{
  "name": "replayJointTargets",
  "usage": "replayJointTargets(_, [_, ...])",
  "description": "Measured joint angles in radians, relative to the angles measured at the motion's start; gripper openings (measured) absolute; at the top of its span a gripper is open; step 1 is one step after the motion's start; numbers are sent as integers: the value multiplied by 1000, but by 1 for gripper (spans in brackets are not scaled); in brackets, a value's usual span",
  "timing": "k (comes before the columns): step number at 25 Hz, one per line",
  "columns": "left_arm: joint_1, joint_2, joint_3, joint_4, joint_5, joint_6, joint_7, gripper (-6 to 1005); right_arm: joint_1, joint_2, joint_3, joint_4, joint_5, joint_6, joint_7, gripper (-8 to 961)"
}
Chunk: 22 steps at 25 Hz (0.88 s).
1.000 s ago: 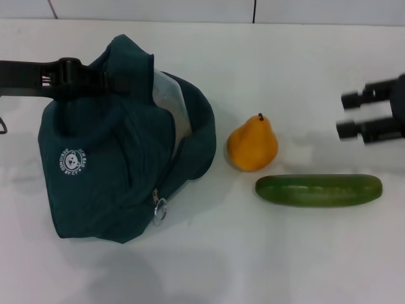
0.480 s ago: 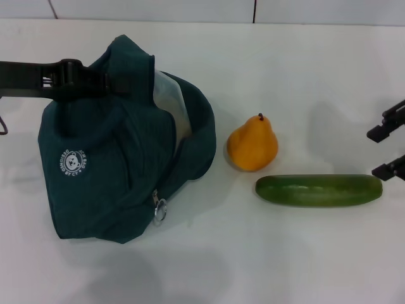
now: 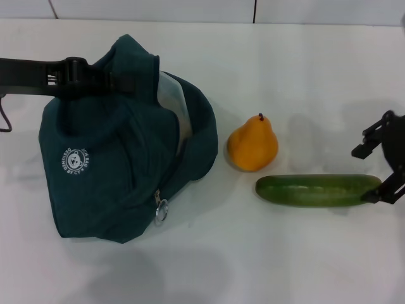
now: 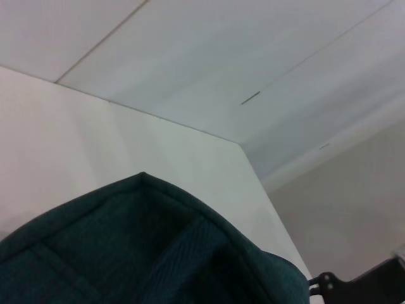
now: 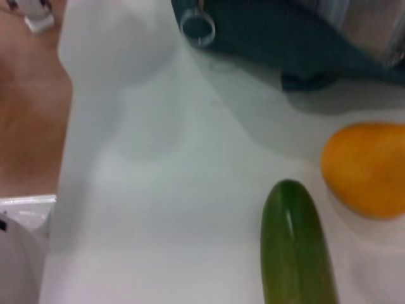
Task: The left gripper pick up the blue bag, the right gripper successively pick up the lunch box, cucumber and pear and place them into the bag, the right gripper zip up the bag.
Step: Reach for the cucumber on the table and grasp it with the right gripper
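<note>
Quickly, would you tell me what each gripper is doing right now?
Left gripper: shut on the blue bag.
Right gripper: open, at the cucumber end.

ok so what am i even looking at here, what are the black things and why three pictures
It is a two-armed robot at a white table. One picture comes from a camera on its head, the other two from cameras on its wrists. The black left gripper holds up the top of a large dark teal fabric bag; a clear plastic lunch box shows inside the opening. The black right gripper is open at the end of a long dark green cucumber. An orange-yellow pear stands between cucumber and bag. The right wrist picture shows cucumber, pear and the bag's ring zipper pull up close.
</note>
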Motion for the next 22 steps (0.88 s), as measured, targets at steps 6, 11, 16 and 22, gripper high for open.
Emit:
replayJointTargets(6, [-11, -2, 1, -10, 2, 0, 1, 38, -14, 41, -15, 16, -50, 59, -49, 793])
replayJointTargets(11, [-11, -2, 1, -13, 2, -1, 2, 38, -14, 45, -56, 66, -59, 121, -62, 793])
replayJointTargets(16, [-11, -2, 1, -14, 2, -6, 3, 38, -14, 47, -92, 113, -72, 189, -66, 790])
replayJointTargets(22, [-12, -2, 2, -14, 2, -8, 4, 38, -15, 49, -103, 173, -74, 236, -72, 787])
